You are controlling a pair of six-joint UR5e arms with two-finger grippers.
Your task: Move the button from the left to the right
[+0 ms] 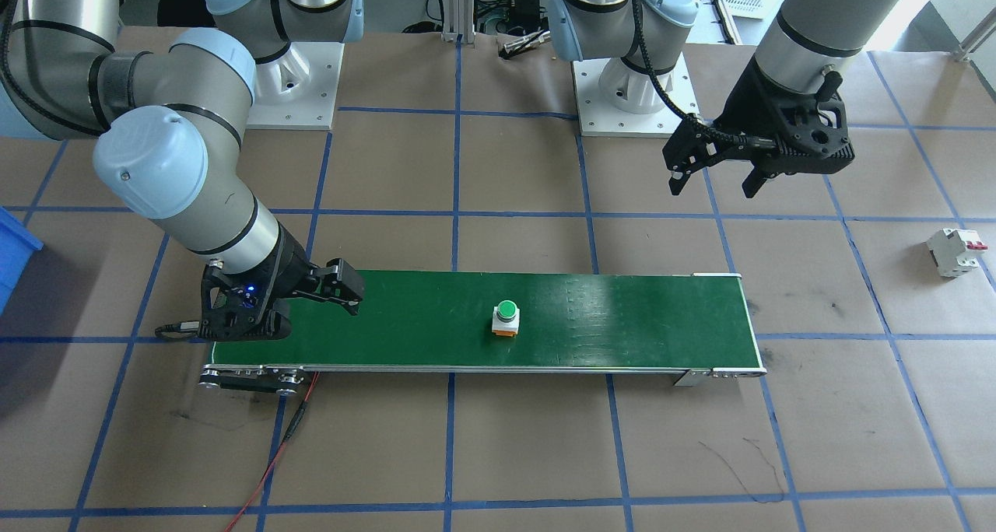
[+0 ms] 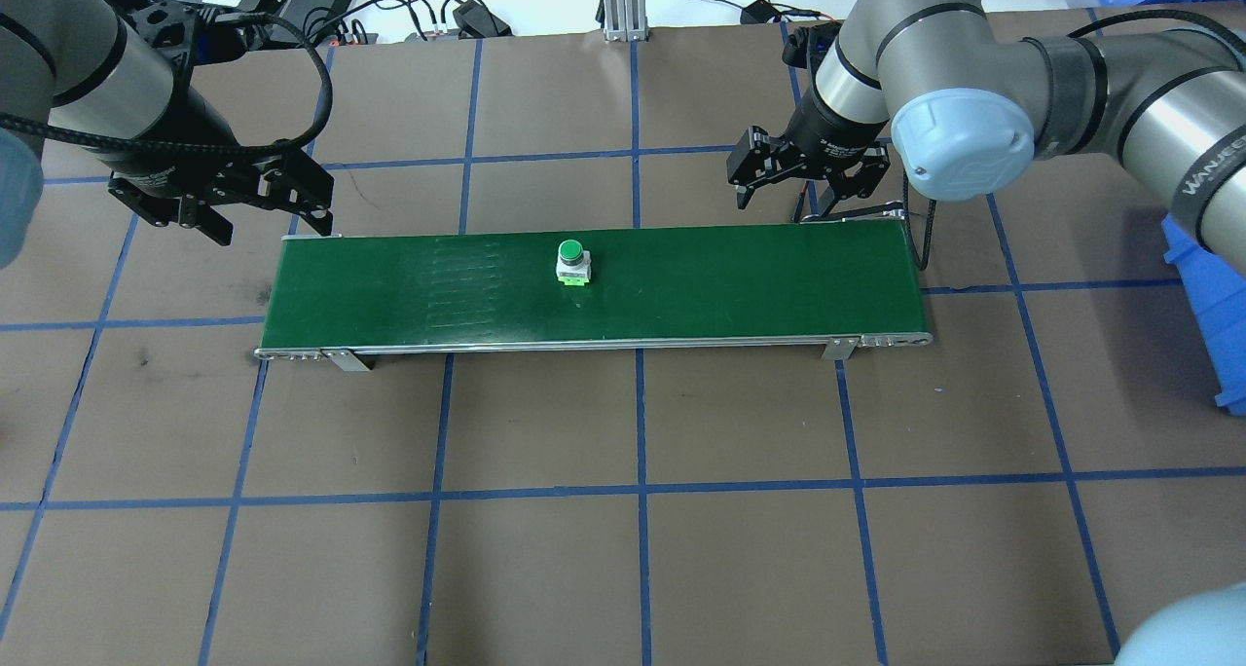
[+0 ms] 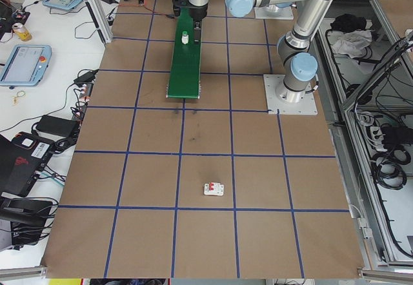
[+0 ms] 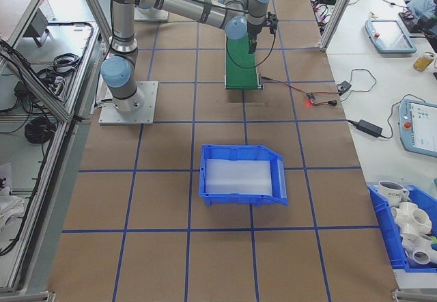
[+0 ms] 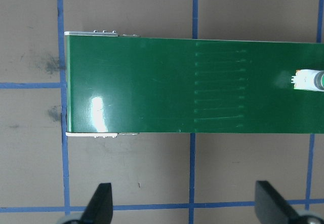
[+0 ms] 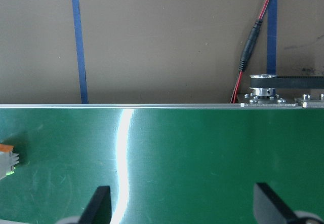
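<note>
1. Sitting upright near the middle of the green conveyor belt (image 2: 681,286), the button (image 2: 570,262) is touched by neither arm right now.
2. The right gripper (image 2: 805,174) hangs over the belt's right end at its far edge, jaws spread wide and empty. In its wrist view the button pokes in at the left edge, so it lies along the belt's long axis toward the left.
3. The left gripper (image 2: 255,202) is also wide open and empty, just off the belt's left end. The right one is nearer to the button, I'd guess.
4. Button: round glossy green cap, white boxy body, orange base showing in the front-facing view. Small and blocky, should pinch fine across the body.
5. Belt surface is smooth and shiny with glare streaks, metal rails along the sides.
6. A white circuit breaker (image 1: 955,251) lies well apart on the brown paper.
</note>
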